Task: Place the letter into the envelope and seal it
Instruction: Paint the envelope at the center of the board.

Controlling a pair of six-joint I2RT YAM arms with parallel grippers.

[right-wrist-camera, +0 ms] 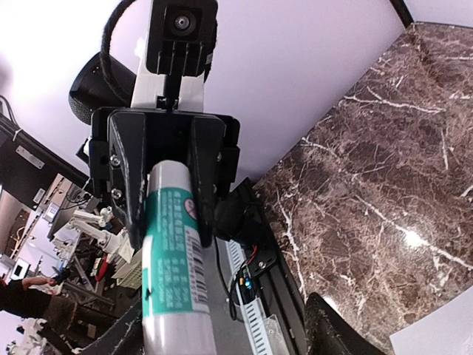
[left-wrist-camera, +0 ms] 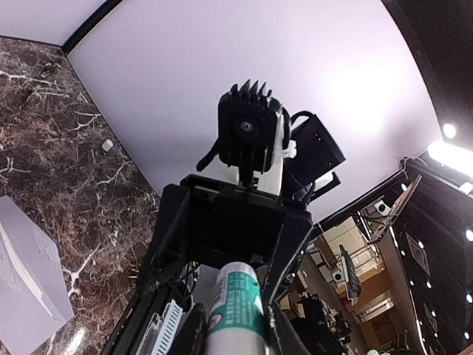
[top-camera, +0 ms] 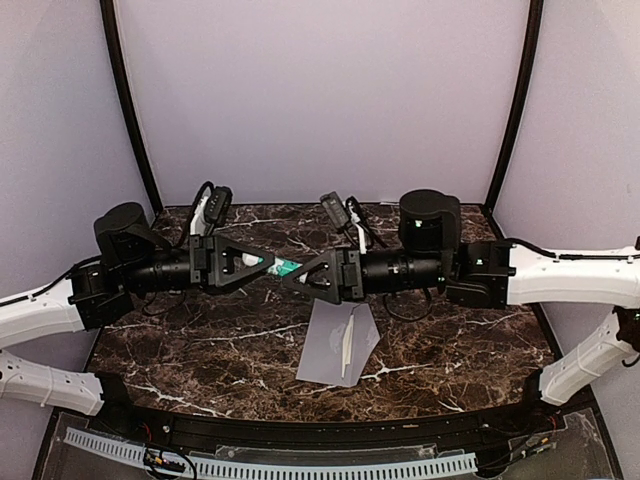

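A white and green glue stick (top-camera: 283, 266) hangs level above the table between my two arms, which face each other. My left gripper (top-camera: 268, 265) is shut on it; in the left wrist view the glue stick (left-wrist-camera: 236, 310) sits between the left gripper's (left-wrist-camera: 236, 329) fingers. My right gripper (top-camera: 297, 275) is open around the other end: in its wrist view the glue stick (right-wrist-camera: 174, 274) lies near one side of the right gripper (right-wrist-camera: 225, 333), far from the other finger (right-wrist-camera: 336, 329). Below, the grey envelope (top-camera: 330, 350) lies flat, with the letter (top-camera: 347, 348) a narrow pale strip along it.
The dark marble table (top-camera: 200, 350) has a white slotted cable tray (top-camera: 270, 465) along its near edge. Pale walls and black frame posts (top-camera: 130, 110) close in the back and sides. A small white bit (left-wrist-camera: 108, 146) lies on the marble near the back wall.
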